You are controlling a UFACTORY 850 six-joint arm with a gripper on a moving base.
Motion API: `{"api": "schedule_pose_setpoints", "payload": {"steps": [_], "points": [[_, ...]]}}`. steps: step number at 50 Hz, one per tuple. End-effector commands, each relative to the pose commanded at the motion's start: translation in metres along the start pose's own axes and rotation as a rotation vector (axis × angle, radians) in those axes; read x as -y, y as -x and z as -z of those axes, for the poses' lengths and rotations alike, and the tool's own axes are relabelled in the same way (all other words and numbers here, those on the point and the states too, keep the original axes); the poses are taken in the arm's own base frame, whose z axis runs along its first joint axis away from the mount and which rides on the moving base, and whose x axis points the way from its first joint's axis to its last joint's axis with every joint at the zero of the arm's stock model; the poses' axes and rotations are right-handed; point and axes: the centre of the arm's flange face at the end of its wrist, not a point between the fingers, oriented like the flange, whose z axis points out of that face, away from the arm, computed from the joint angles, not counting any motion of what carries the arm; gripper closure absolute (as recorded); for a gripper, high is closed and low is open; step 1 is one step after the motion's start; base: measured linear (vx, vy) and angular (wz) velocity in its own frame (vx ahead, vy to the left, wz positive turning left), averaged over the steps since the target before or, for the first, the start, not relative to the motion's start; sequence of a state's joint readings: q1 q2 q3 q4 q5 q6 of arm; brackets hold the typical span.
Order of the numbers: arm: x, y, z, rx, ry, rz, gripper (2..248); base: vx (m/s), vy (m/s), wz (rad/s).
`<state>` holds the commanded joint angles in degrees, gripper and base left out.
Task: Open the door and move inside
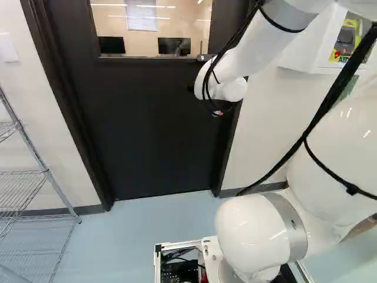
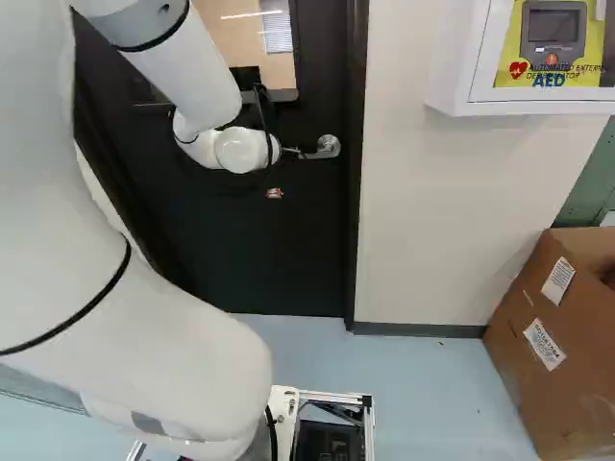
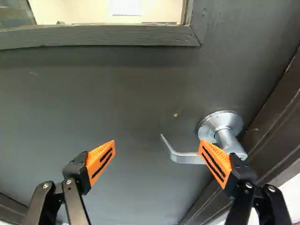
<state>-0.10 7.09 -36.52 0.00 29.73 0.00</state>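
Door (image 1: 147, 135): shut, blocking straight ahead!
Lever handle (image 2: 329, 146): by the door's right edge.
Pincer (image 3: 157, 144): spread wide, one finger overlapping the lever in view.
Wire rack (image 1: 59, 191): left of door.
Cardboard box (image 2: 538, 384): right, below wall cabinet (image 2: 538, 104).

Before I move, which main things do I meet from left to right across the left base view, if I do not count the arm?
Wire rack, then dark door, then white wall cabinet.
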Motion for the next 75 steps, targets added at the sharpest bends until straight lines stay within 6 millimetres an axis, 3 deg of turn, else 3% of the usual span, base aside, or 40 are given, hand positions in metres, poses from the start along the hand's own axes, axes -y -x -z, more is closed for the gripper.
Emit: {"api": "schedule_pose_setpoints", "payload": {"steps": [28,51,75], "points": [[-0.002,0.023,-0.018,0.065,0.004,-0.001,3,0.0,0.0,0.0],[-0.012,0.037,-0.057,0.117,0.024,-0.009,3,0.0,0.0,0.0],[-0.013,0.051,-0.066,0.15,0.025,-0.01,3,0.0,0.0,0.0]]}}
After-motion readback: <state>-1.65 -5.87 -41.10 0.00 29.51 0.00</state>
